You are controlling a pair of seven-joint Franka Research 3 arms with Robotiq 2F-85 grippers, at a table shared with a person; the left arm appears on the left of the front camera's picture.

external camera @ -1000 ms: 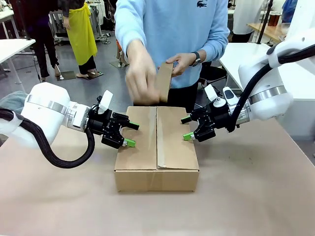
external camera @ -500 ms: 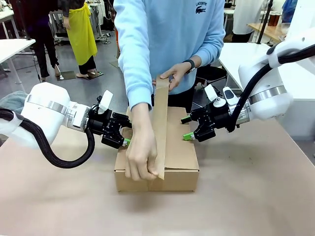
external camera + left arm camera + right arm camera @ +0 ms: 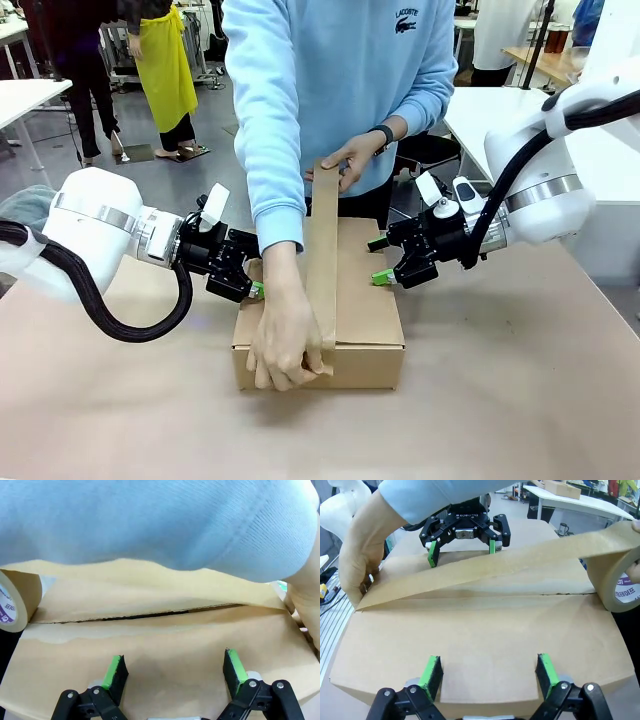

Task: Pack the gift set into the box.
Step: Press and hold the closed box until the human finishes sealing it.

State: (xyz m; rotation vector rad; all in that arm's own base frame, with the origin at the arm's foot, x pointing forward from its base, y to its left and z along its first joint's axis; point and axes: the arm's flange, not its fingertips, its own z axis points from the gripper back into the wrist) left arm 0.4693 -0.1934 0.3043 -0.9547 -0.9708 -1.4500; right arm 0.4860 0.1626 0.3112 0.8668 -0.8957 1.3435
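Now the carton (image 3: 350, 300) sits shut in the middle of the table (image 3: 520, 400), both top flaps folded flat and meeting at the centre seam, so the gift set, if it is packed, lies hidden inside. Over the last second the person has gone from holding the tape up behind the carton to drawing a long strip of brown tape (image 3: 322, 250) forward along that seam. One hand (image 3: 285, 340) has come down to the near edge and presses the strip's free end over the front face, a little lower than half a second ago. The other hand (image 3: 350, 160) holds the tape roll (image 3: 620, 580) raised above the far edge, so the strip slopes down from roll to front edge and is not yet stuck along its length.

Both arms have kept their posts throughout. The left gripper (image 3: 252, 275) rests at the left flap with its green pads (image 3: 114, 672) spread apart on the cardboard, gripping nothing. The right gripper (image 3: 382, 262) does the same on the right flap, its pads (image 3: 431, 672) also parted and pressed flat.

Judging from this, packing is likely finished and sealing has begun; the grippers serve as flap holders while the person tapes, and the strip needs smoothing down next.
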